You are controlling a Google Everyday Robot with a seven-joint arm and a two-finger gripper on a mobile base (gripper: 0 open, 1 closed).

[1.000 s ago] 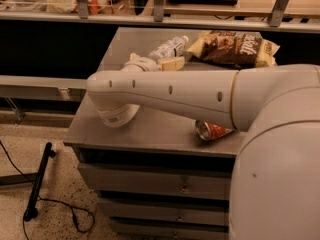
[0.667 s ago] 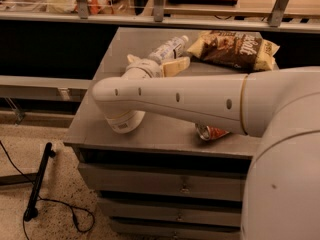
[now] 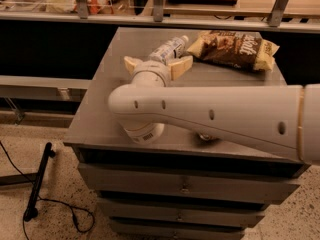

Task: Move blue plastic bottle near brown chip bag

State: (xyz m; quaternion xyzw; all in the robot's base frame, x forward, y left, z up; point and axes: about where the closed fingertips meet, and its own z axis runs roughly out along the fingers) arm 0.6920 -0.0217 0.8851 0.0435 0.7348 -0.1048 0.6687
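The blue plastic bottle (image 3: 169, 49) lies on its side on the grey cabinet top (image 3: 105, 104), white cap toward the right. The brown chip bag (image 3: 233, 49) lies just right of it at the back of the top, a small gap between them. My gripper (image 3: 157, 64) is open, its two cream fingers spread just in front of the bottle, near its lower end, holding nothing. My white arm crosses the front of the cabinet from the right.
A red soda can (image 3: 206, 136) lies almost hidden under my arm near the cabinet's front edge. A long counter (image 3: 210, 4) with metal posts runs behind. A black pole and cable (image 3: 37, 184) lie on the floor at left.
My arm has swung so the wrist and gripper now stand in front of the bottle, fingers spread toward it. The bottle and bag have not moved.
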